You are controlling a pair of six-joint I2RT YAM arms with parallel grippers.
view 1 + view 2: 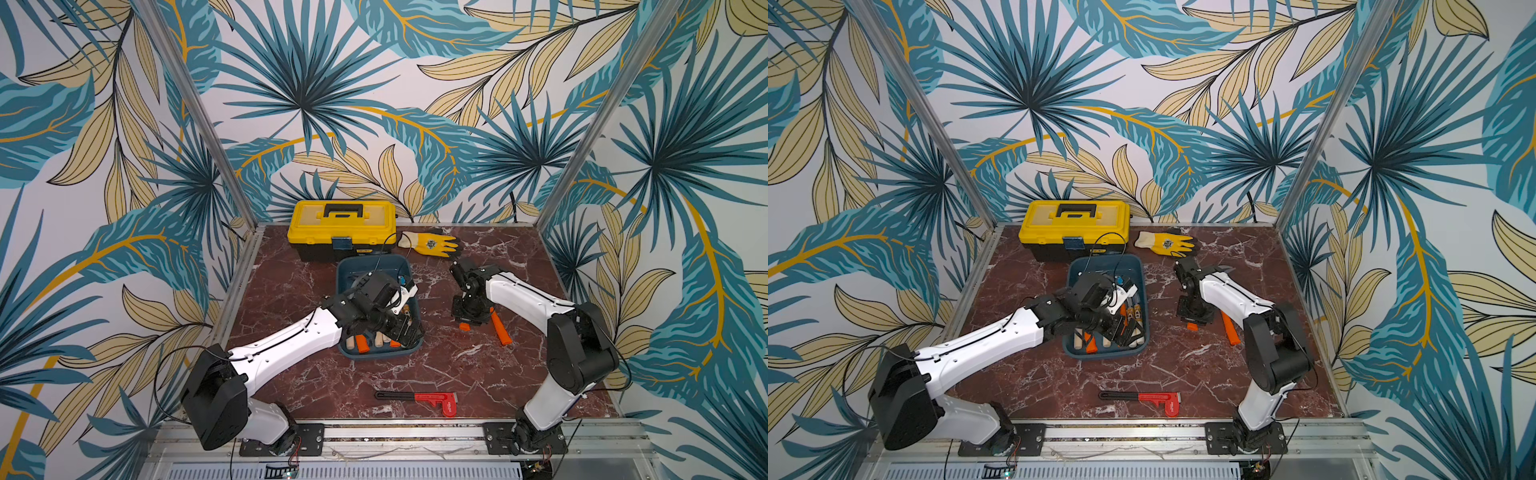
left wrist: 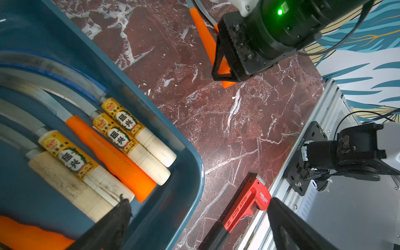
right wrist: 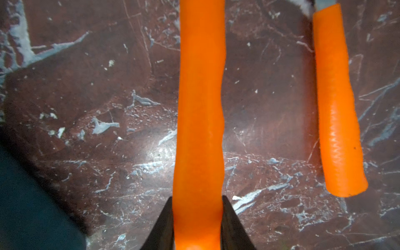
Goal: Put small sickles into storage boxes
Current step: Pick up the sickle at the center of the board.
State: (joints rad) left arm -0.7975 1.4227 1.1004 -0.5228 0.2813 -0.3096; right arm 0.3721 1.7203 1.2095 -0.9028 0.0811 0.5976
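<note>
The storage box, a dark teal tray, sits mid-table and holds several small sickles with pale wooden handles and orange ones. My left gripper hovers open over the tray's near right corner with nothing between its fingers. To the tray's right, my right gripper points down, shut on the orange handle of a small sickle low at the table. Another orange-handled sickle lies on the marble just beside it.
A yellow toolbox stands at the back behind the tray, with a yellow glove to its right. A red pipe wrench lies near the front edge, beside the aluminium rail. Patterned walls close in three sides.
</note>
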